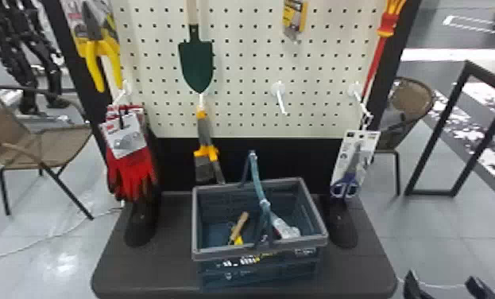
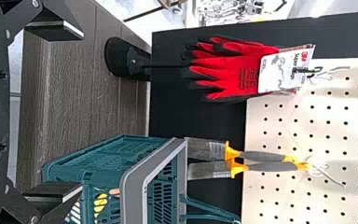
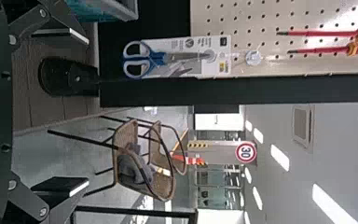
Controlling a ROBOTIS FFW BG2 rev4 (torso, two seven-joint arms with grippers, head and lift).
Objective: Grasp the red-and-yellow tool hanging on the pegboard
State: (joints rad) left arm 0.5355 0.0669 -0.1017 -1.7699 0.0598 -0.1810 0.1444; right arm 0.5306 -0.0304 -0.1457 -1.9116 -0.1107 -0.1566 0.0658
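two black pincers are in view, and both stand with fingers wide apart, gripping nothing. the right pincer sits low beside the near right corner of the dark table, well apart from the board. its wrist view faces the board's right edge. the left pincer faces the table top, with one side of the basket and the lower left of the board beyond it.

the red-and-yellow tool is long and slim, with a red shaft and a red handle tipped in yellow. it hangs at the upper right edge of the cream perforated pegboard, handle up and slightly tilted. its shaft runs down toward a white hook. in the right wrist view it reads as two parallel red shafts. neither pincer touches it.

below the tool, a pair of blue-handled scissors on a white card hangs at the board's lower right corner.

other items on the board, from its left side:
- yellow-handled pliers, upper left
- red gloves with black trim, lower left
- a dark green trowel, upper centre
- paintbrushes with grey and yellow handles, beneath the trowel

a teal plastic basket with a grey rim stands on the table in front of the board, handle raised. a few small items lie inside it.
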